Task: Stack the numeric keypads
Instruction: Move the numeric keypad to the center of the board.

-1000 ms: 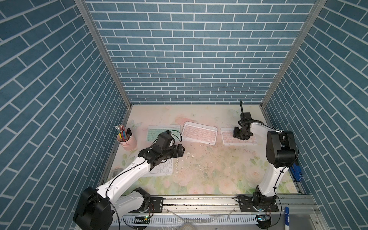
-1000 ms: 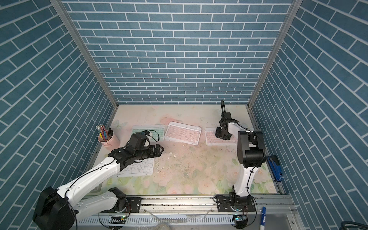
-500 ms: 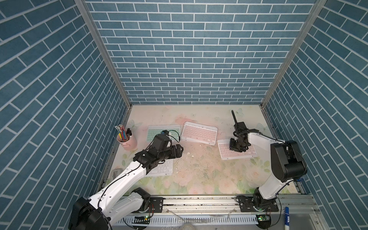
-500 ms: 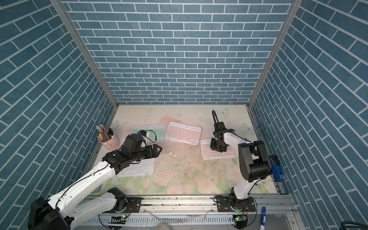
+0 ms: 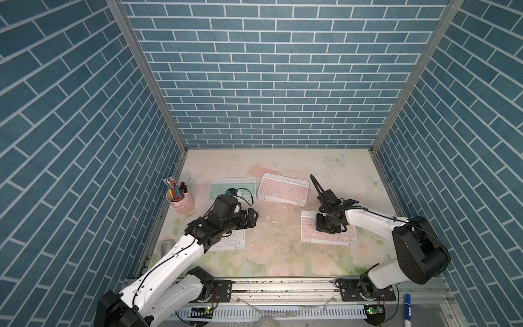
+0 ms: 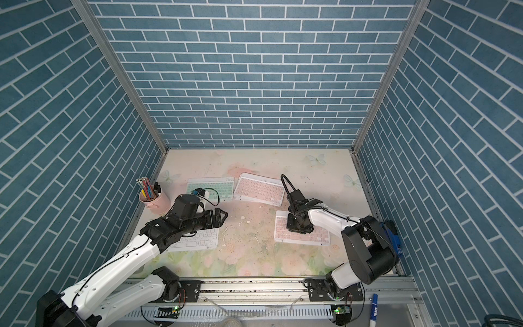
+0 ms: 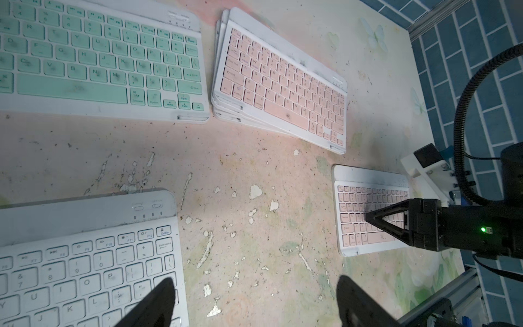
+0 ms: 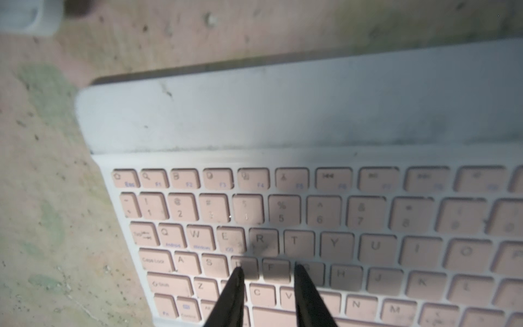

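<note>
Pink keypad [image 5: 311, 236] lies flat right of centre in a top view, with my right claw [image 8: 268, 269] resting narrowly parted tips on its keys. My left claw [image 7: 254, 283] gapes wide near the white keypad [image 7: 85, 269].

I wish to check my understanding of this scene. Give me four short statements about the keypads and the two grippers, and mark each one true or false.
1. The green keypad lies beside the pink stack, not on it. True.
2. The right gripper touches the green keypad. False: its tips rest on the keys of the lone pink keypad.
3. The left gripper is shut on the white keypad. False: it is open and holds nothing.
4. The pink stack holds more than one keypad. True.
</note>
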Robot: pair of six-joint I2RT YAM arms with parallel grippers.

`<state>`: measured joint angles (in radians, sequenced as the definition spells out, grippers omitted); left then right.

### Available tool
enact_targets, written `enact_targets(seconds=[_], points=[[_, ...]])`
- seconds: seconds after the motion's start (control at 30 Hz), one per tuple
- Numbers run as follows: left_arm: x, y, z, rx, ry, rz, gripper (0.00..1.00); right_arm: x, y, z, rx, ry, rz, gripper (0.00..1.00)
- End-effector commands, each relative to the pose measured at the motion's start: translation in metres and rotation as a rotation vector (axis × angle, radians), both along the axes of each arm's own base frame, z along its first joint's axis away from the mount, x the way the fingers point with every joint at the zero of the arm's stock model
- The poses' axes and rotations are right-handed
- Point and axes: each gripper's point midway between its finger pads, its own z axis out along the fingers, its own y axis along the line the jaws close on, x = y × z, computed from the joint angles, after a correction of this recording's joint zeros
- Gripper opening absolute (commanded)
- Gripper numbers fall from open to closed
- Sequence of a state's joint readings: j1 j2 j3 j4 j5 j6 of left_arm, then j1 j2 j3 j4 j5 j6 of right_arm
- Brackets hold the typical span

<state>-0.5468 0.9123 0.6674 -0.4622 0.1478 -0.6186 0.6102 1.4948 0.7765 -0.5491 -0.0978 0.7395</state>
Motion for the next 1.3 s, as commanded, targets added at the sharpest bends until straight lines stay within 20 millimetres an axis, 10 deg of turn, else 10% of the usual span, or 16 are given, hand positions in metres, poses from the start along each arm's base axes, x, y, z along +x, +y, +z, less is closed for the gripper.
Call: enact_targets(seconds=[0.0, 0.43, 0.6, 0.9, 1.27], points=[[-0.008, 0.003, -0.008, 0.011, 0.029, -0.001, 0.9, -0.052, -0.004, -0.025, -0.075, 0.172, -0.03, 0.32], [-0.016, -0.02, -0.028, 0.064, 0.055, -0.057, 0.9, -0.06, 0.056, -0.008, 0.003, 0.079, 0.098, 0.31], [-0.014, -0.041, -0.038, 0.066, 0.068, -0.091, 0.9, -0.042, 0.017, 0.028, 0.045, -0.026, 0.015, 0.36], [-0.008, -0.065, -0.051, 0.094, 0.096, -0.128, 0.89, -0.04, -0.079, 0.022, -0.008, -0.031, -0.204, 0.54], [0.0, -0.076, -0.048, 0.107, 0.102, -0.152, 0.89, -0.032, -0.109, 0.002, -0.066, 0.024, -0.264, 0.64]])
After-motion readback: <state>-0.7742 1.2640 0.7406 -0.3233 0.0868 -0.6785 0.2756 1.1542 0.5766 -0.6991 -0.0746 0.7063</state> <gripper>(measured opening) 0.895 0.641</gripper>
